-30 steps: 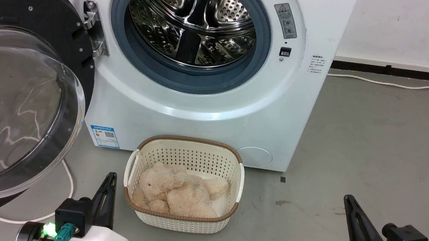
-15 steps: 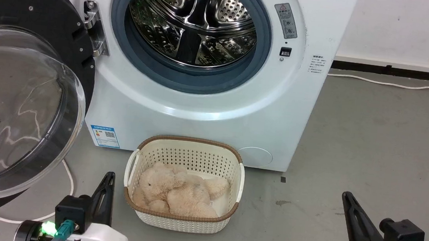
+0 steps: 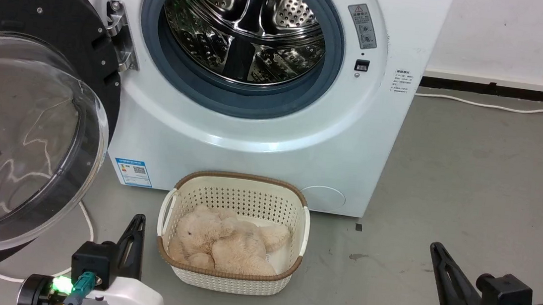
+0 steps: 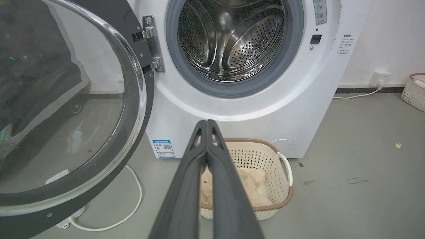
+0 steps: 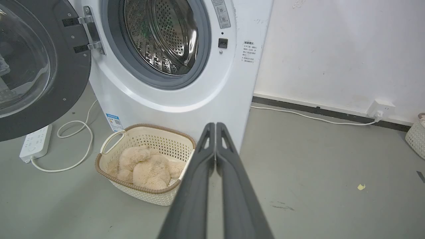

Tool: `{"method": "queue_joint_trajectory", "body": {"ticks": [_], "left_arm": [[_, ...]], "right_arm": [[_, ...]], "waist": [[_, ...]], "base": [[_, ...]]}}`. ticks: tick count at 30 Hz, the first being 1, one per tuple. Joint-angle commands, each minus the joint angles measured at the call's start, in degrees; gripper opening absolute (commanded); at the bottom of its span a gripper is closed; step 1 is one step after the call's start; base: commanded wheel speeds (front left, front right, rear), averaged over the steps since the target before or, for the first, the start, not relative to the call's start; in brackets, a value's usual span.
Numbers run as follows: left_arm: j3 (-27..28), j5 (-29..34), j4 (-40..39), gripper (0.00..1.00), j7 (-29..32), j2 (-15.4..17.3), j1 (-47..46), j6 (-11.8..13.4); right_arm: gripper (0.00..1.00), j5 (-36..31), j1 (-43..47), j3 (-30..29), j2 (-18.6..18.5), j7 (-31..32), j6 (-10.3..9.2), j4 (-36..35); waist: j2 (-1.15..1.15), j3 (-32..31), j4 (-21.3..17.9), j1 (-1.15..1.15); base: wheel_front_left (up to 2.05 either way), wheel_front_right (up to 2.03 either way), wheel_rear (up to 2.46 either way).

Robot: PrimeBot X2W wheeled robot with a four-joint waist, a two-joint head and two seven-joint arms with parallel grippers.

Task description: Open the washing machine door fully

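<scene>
1. Plainly, head view: the big round, black-ringed, clear-glass washing machine door (image 3: 20,123) hangs swung wide at the machine's left. Its outer edge is cut off, so I cannot tell whether it has reached its stop. The left gripper (image 3: 137,231) and right gripper (image 3: 444,269) rest low, clear of it.
2. Left wrist view: the left gripper's jaws are pressed together, empty. A careless leftward sweep could nudge the door back.
3. Right wrist view: the right jaws are likewise closed on nothing. Forcing the door further could strain its silver metal hinge (image 5: 94,36).

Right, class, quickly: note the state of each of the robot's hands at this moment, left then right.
Left hand: closed, holding nothing.
Right hand: closed, holding nothing.
</scene>
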Motion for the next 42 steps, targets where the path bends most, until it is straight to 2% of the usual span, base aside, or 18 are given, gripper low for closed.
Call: {"method": "queue_joint_trajectory", "body": {"ticks": [1,42], "left_arm": [[0.37,0.55,-0.26,0.0,0.25,-0.2,-0.89,-0.4],[0.86,1.19,-0.34,0.0,1.07,-0.5,-1.15,-0.74]], "right_arm": [[0.0,-0.46,-1.15,0.09,0.02,0.27,0.03,-0.35],[0.0,-0.87,-1.46,0.19,0.02,1.09,0.03,-0.44]], "waist": [[0.0,0.0,0.01,0.0],[0.0,0.01,0.03,0.0]], "base": [[0.0,0.0,0.0],[0.0,0.0,0.0]]}}
